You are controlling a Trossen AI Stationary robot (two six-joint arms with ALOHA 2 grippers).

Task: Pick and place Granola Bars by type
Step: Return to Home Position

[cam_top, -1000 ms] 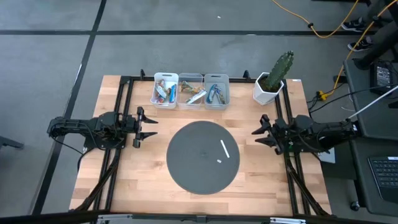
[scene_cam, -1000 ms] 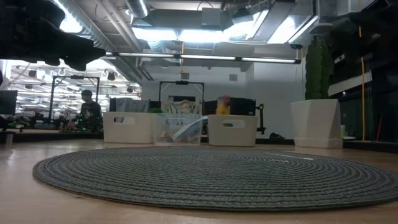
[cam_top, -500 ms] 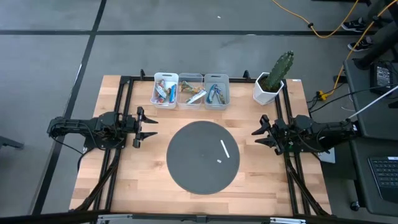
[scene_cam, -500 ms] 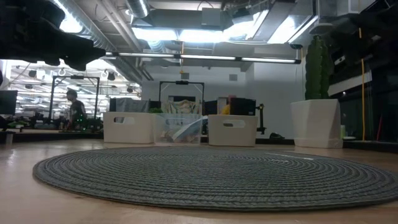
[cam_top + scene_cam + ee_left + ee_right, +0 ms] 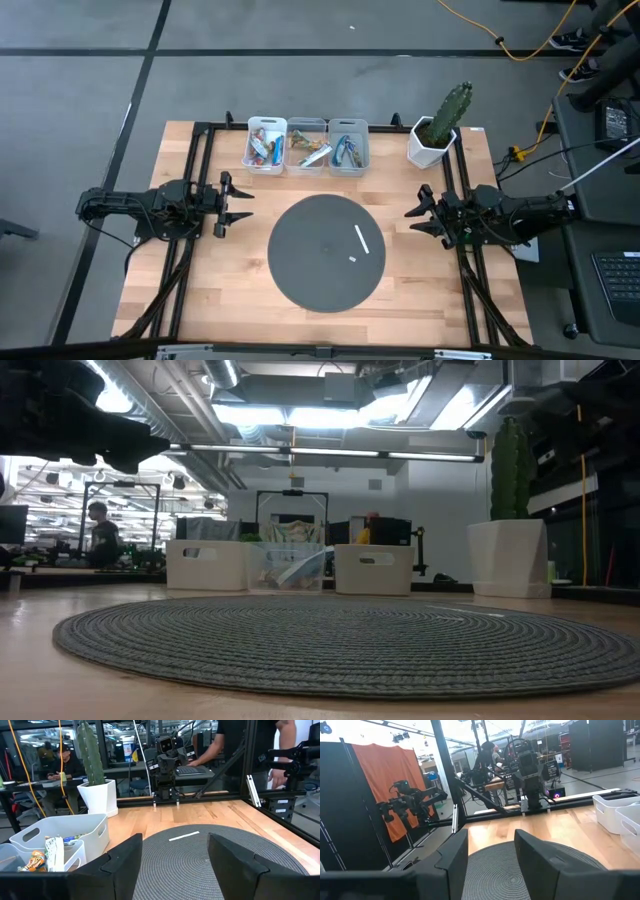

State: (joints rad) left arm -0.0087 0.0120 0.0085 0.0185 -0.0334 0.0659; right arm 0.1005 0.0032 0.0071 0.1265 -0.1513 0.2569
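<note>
The granola bars (image 5: 308, 148) in blue, orange-brown, red and silver wrappers lie inside three small white bins (image 5: 266, 144) at the table's far edge; in the left wrist view some of the granola bars (image 5: 46, 855) show in a bin. A thin white stick (image 5: 361, 239) lies on the round grey mat (image 5: 327, 251). My left gripper (image 5: 236, 200) hovers open at the mat's left. My right gripper (image 5: 420, 217) hovers open at the mat's right. Neither touches anything.
A cactus in a white pot (image 5: 436, 134) stands at the far right corner. Black frame rails (image 5: 196, 170) run along both sides of the table. Bare wood (image 5: 230, 290) shows around the mat. A person (image 5: 98, 538) stands in the room beyond.
Both arms have kept still and nothing on the table has moved. In the low view a person in the room behind has walked toward the left.
</note>
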